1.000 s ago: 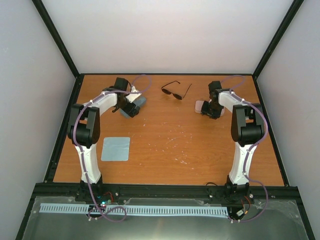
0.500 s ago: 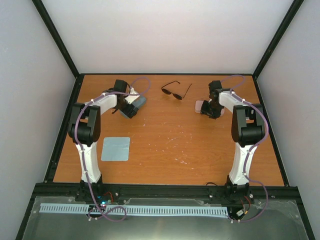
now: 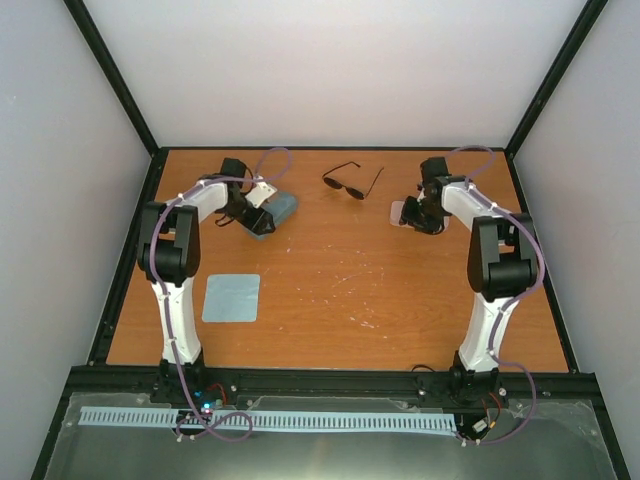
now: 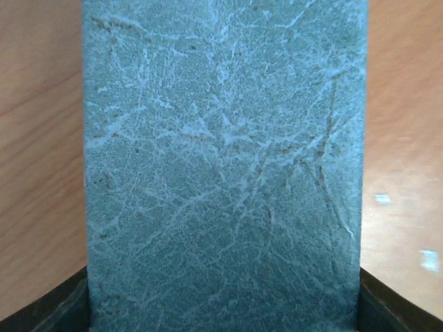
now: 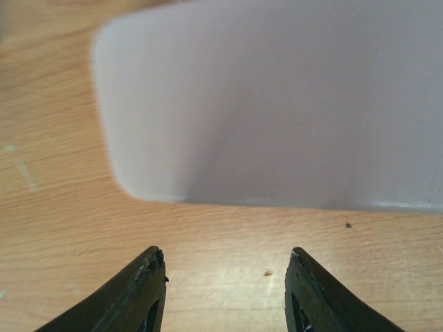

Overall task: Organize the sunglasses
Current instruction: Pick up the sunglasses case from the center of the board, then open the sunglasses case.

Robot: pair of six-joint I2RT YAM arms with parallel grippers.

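- From the top view, the sunglasses [image 3: 352, 182], black-framed with dark lenses, lie unfolded on the table [image 3: 380, 290]. Neither arm touches them.
- Left of the sunglasses and a little nearer the arm bases lies the grey case [image 3: 283, 208], set at a slant.
- The left gripper [image 3: 255, 215] is low at the end of this case that points away from the sunglasses.
- Right of the sunglasses, at about the same depth as the grey case, lies the pink case [image 3: 398, 211].
- The right gripper [image 3: 413, 217] sits low over the pink case, its fingertips by the near long edge.
- A pale blue cloth [image 3: 231, 298] lies flat well to the near left of the sunglasses, apart from both grippers.
- In the left wrist view, the grey case [image 4: 221, 159] fills the middle, its surface crackled, with table [image 4: 41, 138] on either side.
- The left gripper [image 4: 221, 301] has one dark finger at each lower corner, each right against a long edge of the case.
- Its jaws stand partly apart with the case between them. I cannot tell whether they press on it.
- In the right wrist view, the right gripper [image 5: 225, 259] shows two dark fingertips set apart, with bare table [image 5: 228, 228] between them.
- The pink case [image 5: 277, 104], blurred, lies beyond the tips and not between them.
- This gripper's jaws are spread and hold nothing.
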